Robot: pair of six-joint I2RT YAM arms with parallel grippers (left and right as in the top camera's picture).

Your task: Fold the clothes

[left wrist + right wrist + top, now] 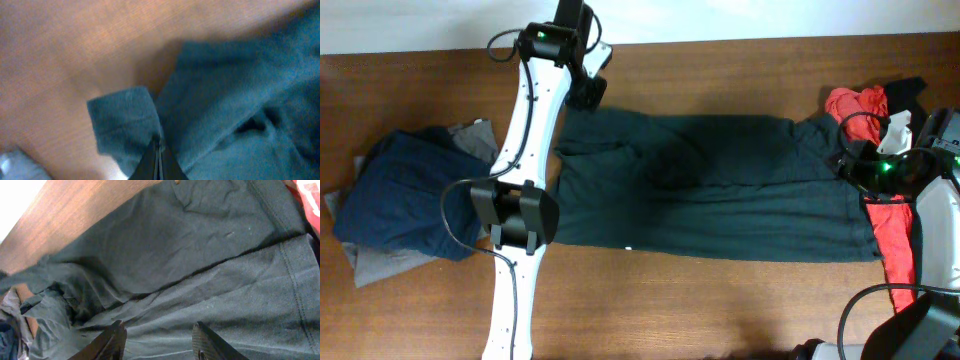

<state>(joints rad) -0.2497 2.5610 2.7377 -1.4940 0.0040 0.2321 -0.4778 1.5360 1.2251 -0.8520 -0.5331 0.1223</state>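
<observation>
One dark green shirt (pixel 720 190) is lying long-ways, left to right across the tabletop (pixel 720 310). Left pincer (pixel 158 150) is clamping its corner, right pincer (pixel 159 337) is hanging with jaws apart.

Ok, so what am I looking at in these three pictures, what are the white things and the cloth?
The white things are two robot arms at a wooden table. One picture looks down from above; the other two come from a camera on each wrist. A dark green shirt lies spread out, a navy blue piece at one end, a red shirt at the other. The left gripper is pinched shut on a corner of the green shirt; the right gripper is open over it, holding nothing.
</observation>
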